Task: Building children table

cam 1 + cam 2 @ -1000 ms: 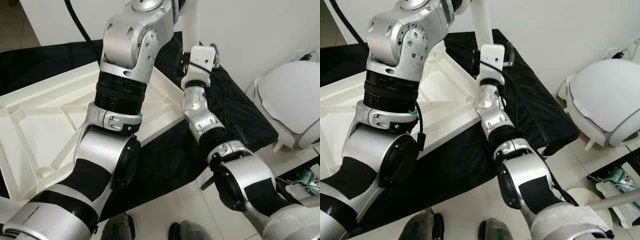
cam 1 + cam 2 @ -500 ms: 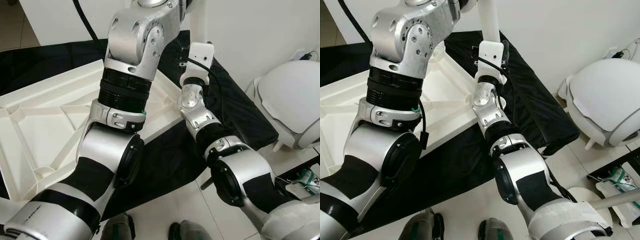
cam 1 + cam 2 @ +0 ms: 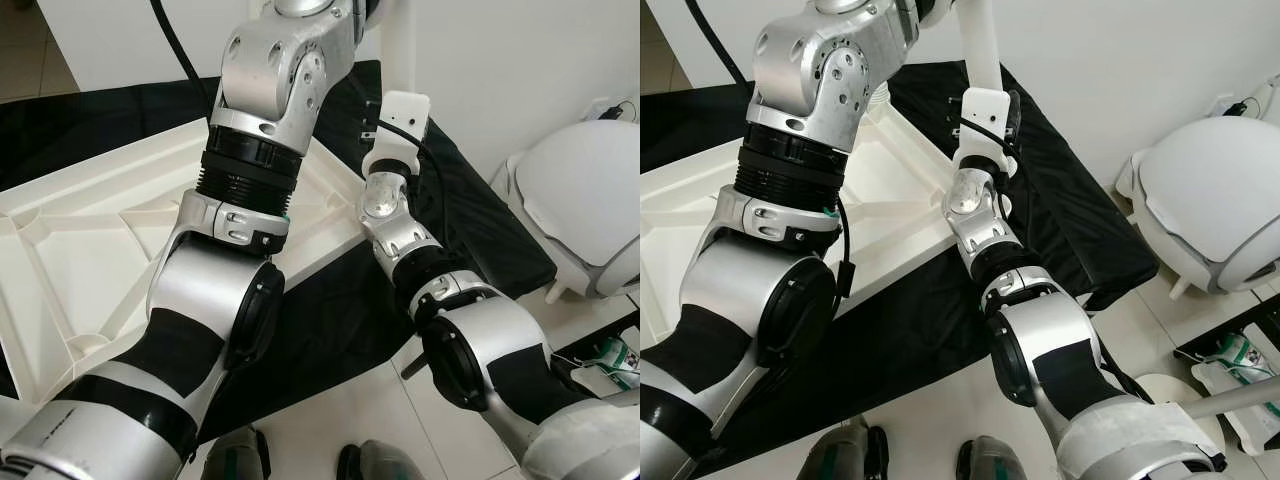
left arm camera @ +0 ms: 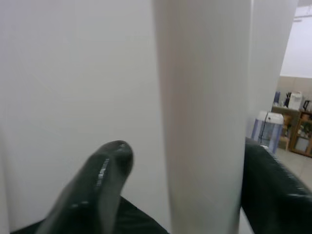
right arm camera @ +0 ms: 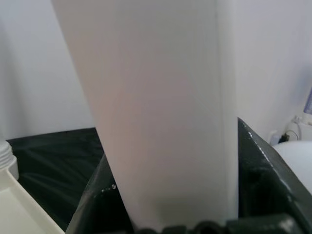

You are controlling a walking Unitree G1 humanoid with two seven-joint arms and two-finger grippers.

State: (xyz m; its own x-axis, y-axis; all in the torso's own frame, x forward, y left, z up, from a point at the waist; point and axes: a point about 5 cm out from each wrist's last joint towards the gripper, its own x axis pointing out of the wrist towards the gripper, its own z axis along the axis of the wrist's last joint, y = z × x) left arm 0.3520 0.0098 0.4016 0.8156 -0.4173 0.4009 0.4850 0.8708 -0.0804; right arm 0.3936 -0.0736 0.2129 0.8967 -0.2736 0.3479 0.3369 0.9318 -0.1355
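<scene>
The white tabletop (image 3: pixel 80 250) lies underside up on a black cloth (image 3: pixel 1070 220), its ribs and a threaded corner socket (image 5: pixel 4 155) exposed. It serves as the reference here.

Left gripper (image 4: pixel 180 180): raised above the far edge of the tabletop. Its fingers (image 4: pixel 97 180) stand on either side of the white table leg (image 4: pixel 202 112); one fingertip appears to stand off the leg, so a firm clamp cannot be confirmed.

Right gripper (image 5: pixel 165 195): just off the tabletop's far right corner, lower on the same leg. Its jaws flank the leg closely at the base and appear closed on it.

The leg (image 3: pixel 982 50) stands near upright over the black cloth beside the tabletop, not yet seated.

Risks, as judged:
- A loose left hold could let the leg tilt, so the thread starts crooked in the socket.
- Two arms pulling unevenly could drag the tabletop across the cloth.
- The white chair (image 3: pixel 590 200), right of the tabletop, stands near the right elbow's swing.
</scene>
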